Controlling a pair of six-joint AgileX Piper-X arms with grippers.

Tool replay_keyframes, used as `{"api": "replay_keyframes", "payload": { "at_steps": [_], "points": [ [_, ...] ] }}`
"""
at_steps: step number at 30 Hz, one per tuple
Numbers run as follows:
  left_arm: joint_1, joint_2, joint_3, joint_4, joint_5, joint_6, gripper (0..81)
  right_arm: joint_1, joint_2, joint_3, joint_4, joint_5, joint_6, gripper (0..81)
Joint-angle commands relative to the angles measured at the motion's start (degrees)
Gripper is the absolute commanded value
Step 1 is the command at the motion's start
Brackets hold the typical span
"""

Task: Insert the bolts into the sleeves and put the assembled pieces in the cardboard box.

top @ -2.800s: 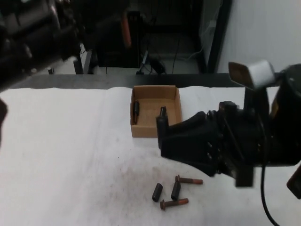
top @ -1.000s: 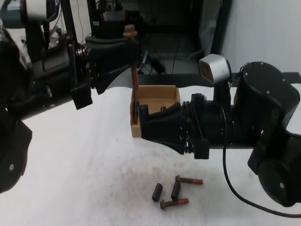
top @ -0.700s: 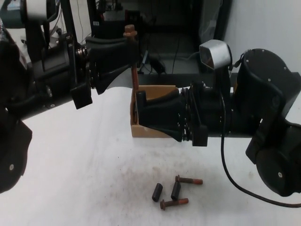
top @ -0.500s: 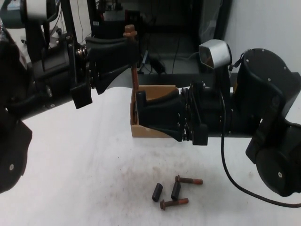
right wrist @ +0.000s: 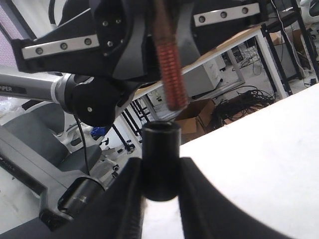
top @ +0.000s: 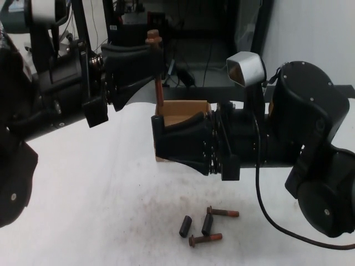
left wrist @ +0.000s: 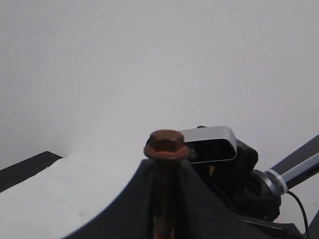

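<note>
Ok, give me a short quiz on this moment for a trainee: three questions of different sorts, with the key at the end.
1. True or false: the bolt in the left gripper is already inside the sleeve.
2. What does the right gripper hold? A) a bolt B) a sleeve C) nothing
3. Fill in: ___ loose bolts lie on the bench, nearer the camera than the cardboard box.
Key: 1 false, the bolt's threaded tip is just above the sleeve's opening. 2 B. 3 two.
</note>
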Motion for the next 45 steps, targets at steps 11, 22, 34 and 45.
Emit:
{"api": "replay_keyframes", "payload": {
  "at_steps": [11,22,34,45],
  "points": [
    [-0.1,-0.3,-0.1,-1.1,1.3,-0.7,0.1,-0.6,-0.1,-0.6,-0.5,0.3,-0.4,0.8],
    [-0.1,-0.3,-0.1,-1.1,1.4,-0.7,0.1,-2.0,-0.1,-0.6,-0.5,-0.4,-0.4,0.8],
    [-0.1,-0.3,-0.1,-1.1,1.4,-0.4,0.1,-1.6,-0.1,-0.6,-0.5,-0.4,-0.4,0.8],
    [-0.1,-0.3,0.1,0.0,1.4,-0.4,0.1,-1.6,-0.1,-1.6,-1.1,-0.4,-0.4,0.8]
  ]
}}
